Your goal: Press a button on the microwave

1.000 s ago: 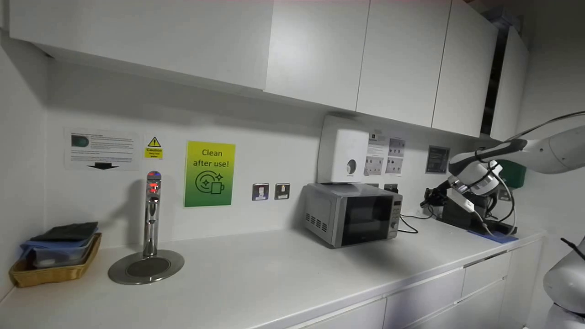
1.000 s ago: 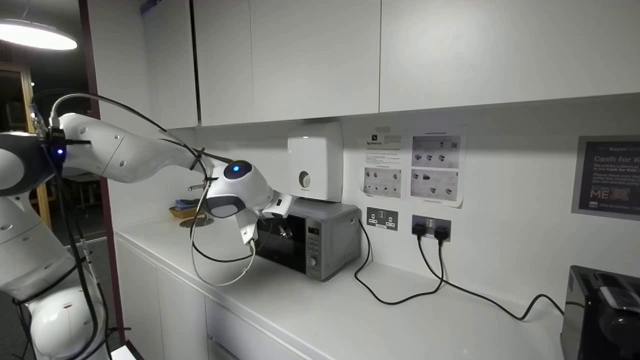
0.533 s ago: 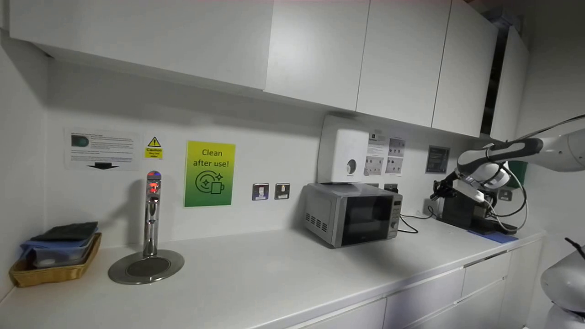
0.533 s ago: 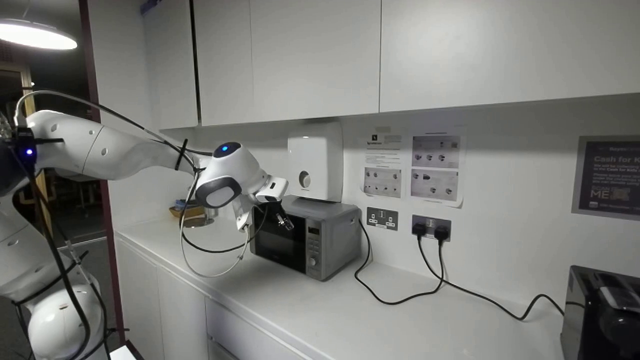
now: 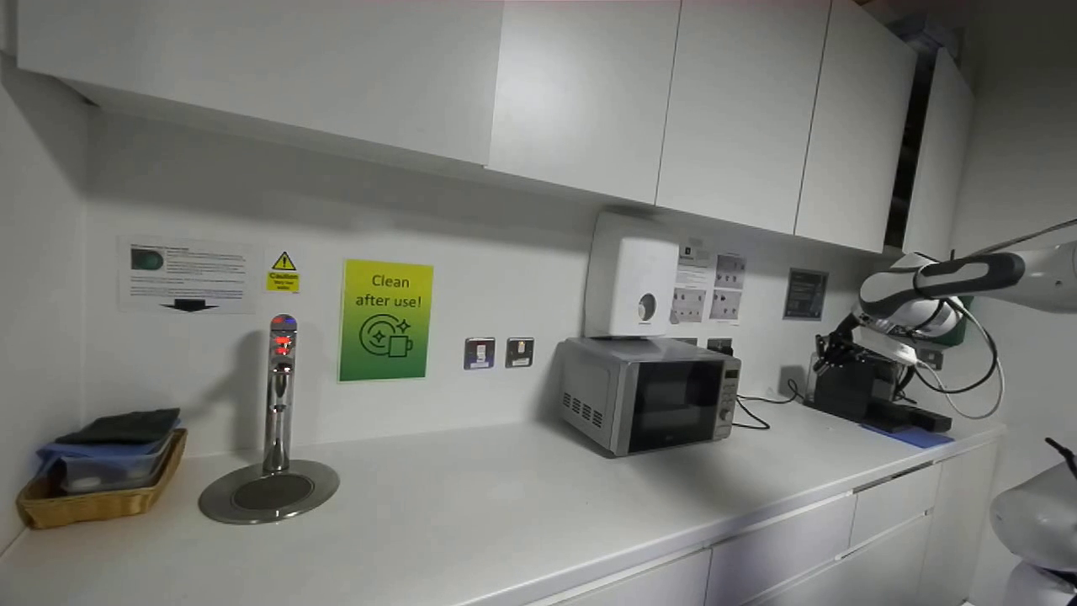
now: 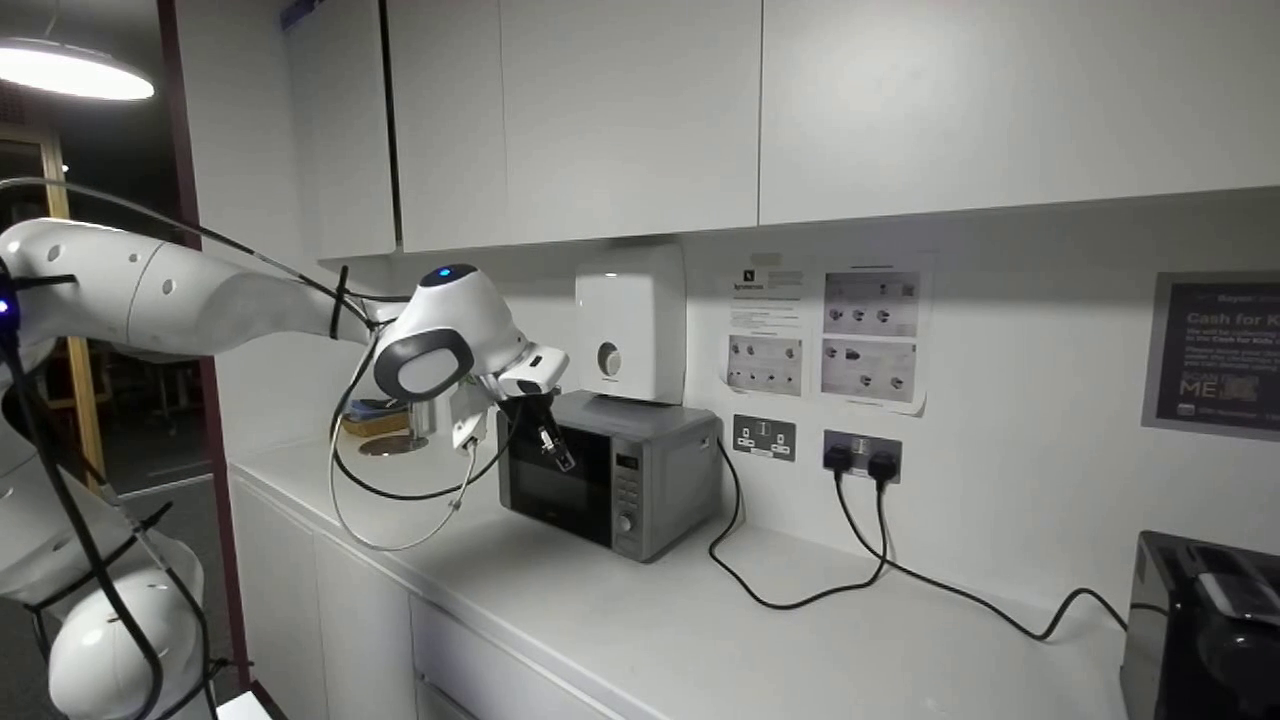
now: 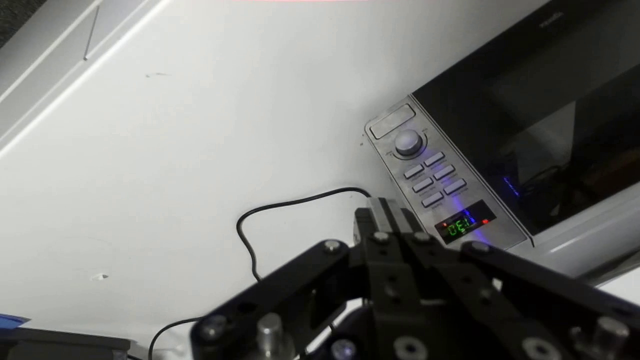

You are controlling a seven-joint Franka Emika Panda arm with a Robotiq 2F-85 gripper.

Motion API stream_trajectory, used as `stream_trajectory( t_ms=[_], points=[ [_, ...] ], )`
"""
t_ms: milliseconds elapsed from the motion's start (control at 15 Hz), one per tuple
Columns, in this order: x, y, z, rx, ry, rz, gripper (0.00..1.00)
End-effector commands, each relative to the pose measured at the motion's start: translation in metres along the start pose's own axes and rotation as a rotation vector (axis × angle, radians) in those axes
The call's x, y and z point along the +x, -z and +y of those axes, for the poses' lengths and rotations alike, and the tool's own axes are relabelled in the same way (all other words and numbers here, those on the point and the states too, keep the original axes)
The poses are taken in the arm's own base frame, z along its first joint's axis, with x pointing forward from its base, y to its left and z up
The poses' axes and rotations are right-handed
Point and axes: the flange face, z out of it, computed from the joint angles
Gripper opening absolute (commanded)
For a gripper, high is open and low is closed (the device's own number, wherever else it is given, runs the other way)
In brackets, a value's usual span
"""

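Observation:
The silver-grey microwave [image 5: 593,396] stands on the white counter with its dark glass door shut. It also shows in another exterior view [image 6: 680,480], where my arm hides part of its door. In the wrist view its control panel [image 7: 392,150] has a round knob [image 7: 408,142], several small buttons [image 7: 433,180] and a lit display [image 7: 465,221] with green digits and red lights. My gripper [image 7: 385,202] is shut and empty, its fingertips side by side, seen beside the panel's display end. In both exterior views the gripper [image 5: 820,364] [image 6: 565,462] is in the air, in front of and apart from the microwave.
A white dispenser [image 5: 631,282] hangs on the wall above the microwave, under white cabinets [image 5: 580,101]. Black cords [image 6: 760,597] run along the counter to a black appliance [image 6: 1190,630]. A metal tap [image 5: 279,404] and a basket [image 5: 101,501] stand farther along the counter.
The arm has drawn back from the microwave, and the gripper now tilts more downward. The microwave has not moved.

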Motion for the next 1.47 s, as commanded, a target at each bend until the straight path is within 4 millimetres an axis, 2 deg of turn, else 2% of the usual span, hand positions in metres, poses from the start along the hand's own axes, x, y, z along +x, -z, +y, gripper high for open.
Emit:
stream_trajectory(
  t_ms=[0, 467, 800, 1400],
  points=[
    [0.0, 0.015, 0.003, -0.041, 0.037, -0.015, 0.0],
    [0.004, 0.013, 0.001, -0.073, 0.168, -0.016, 0.0],
    [0.008, 0.013, -0.001, -0.022, 0.315, -0.043, 0.0],
    [0.027, 0.021, 0.009, 0.024, 0.468, -0.039, 0.0]
  ],
)
